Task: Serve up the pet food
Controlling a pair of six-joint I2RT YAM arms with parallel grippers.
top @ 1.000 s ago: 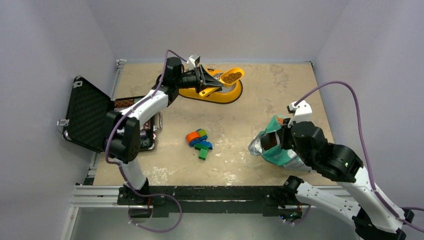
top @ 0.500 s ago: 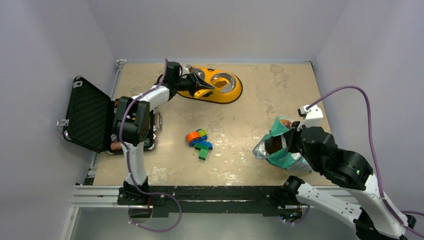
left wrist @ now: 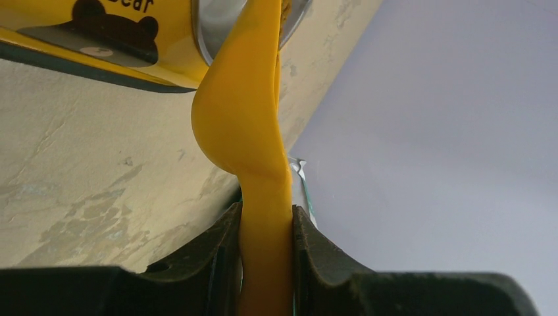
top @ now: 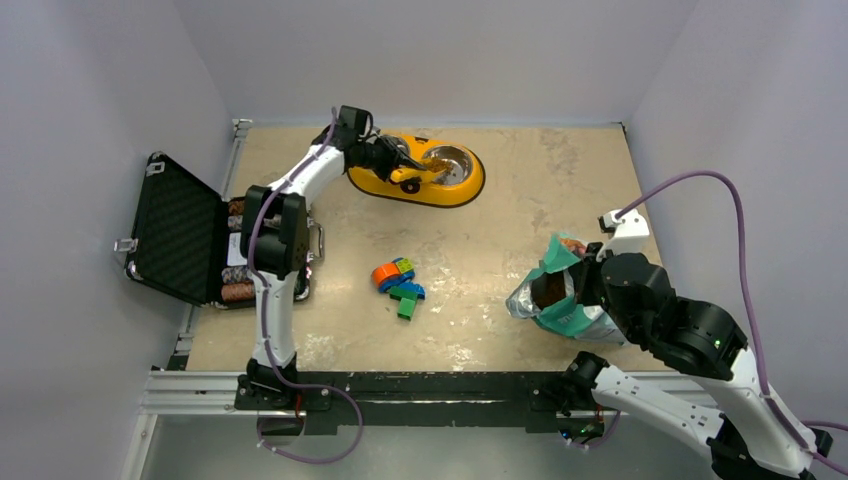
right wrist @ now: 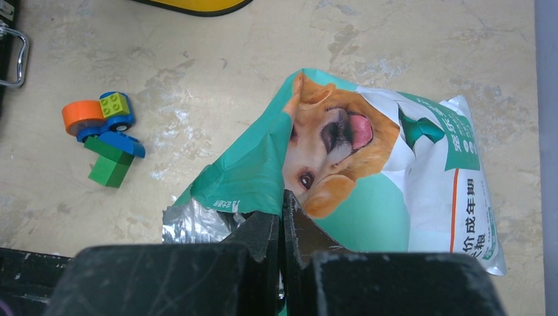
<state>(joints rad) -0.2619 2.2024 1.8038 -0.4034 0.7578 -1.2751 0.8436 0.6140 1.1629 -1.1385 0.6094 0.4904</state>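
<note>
Since a second ago, the left arm (top: 300, 185) has reached out lower and rolled its wrist. The yellow scoop (left wrist: 242, 131), which was held level and full above the feeder, now lies tipped into it. The right arm (top: 680, 335) has drawn a little toward the right with the bag and has held there for the last half second. From above we see a worn beige desk (top: 540, 190) with purple-grey walls around it. At the far side sits a yellow feeder (top: 440, 193) with a steel bowl (top: 464, 160) set in it. The left jaws are clamped on the scoop's handle. The wrist view shows the handle squeezed between the two dark fingers, the scoop's back toward us and its far end over the bowl's rim. A small brown patch of pet food (top: 437, 165) shows at the scoop's tipped end, at the left edge of the bowl; how much lies in the bowl we cannot tell. More dark brown shows in the open mouth of the bag (right wrist: 401, 164), a teal and white pouch printed with a golden dog, standing upright near the right edge. The right jaws are pressed together on the bag's torn top edge. Toy blocks (top: 398, 283) lie in a cluster mid-desk, and an open black case (top: 172, 230) sits at the left edge.
</note>
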